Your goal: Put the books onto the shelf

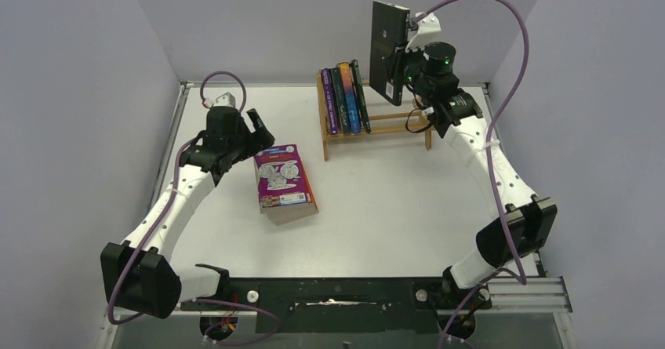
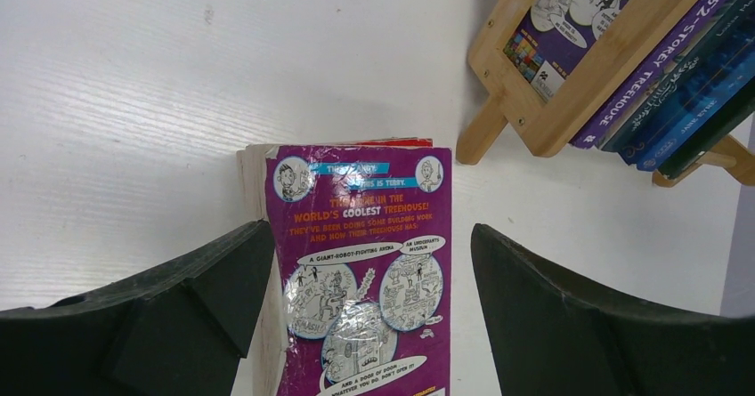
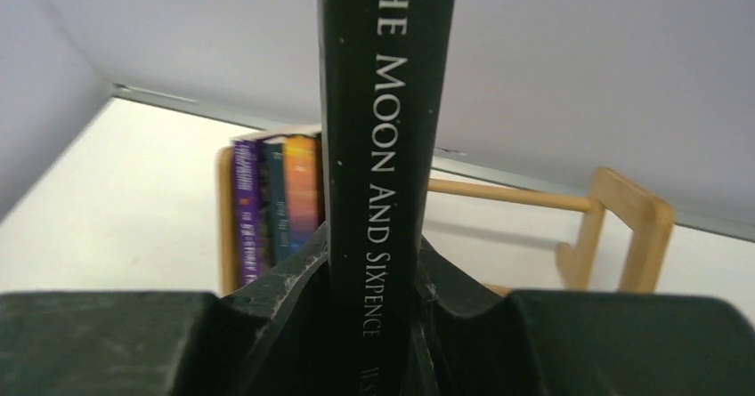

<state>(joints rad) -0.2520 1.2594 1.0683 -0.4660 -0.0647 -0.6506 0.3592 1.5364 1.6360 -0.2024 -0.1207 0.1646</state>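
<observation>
Gripping a black book [image 1: 390,51] – the right fingers [image 3: 289,307] are clamped about midway up its spine side, one on each cover. It stands upright, and the spine facing the wrist camera reads "The Moon and Sixpence".

Top view:
- The shelf [image 3: 628,189] sits at 12 o'clock on the tabletop [image 1: 392,200].
- The shelved books [image 1: 345,98] are packed at its 9 o'clock end. Spines are purple, dark teal and blue-orange, with a dark one leaning on the outside.
- The 3 o'clock half of the shelf shows bare rails.
- The black book is up in the air at roughly 1 o'clock from the shelved books, over that bare half. The right wrist view shows the rails beyond and below it.

Left side:
- The stack of books [image 1: 282,178] lies flat at about 9 o'clock from the tabletop centre, well apart from the shelf.
- A purple cartoon cover faces up, with a red edge showing under it at the far end.
- The left fingers [image 2: 187,316] are spread wide and hold nothing.
- In the wrist view they straddle the purple cover, one finger to each side.
- In the top view they sit at 10 o'clock from the stack, just beside it – I can't tell if they touch it.
</observation>
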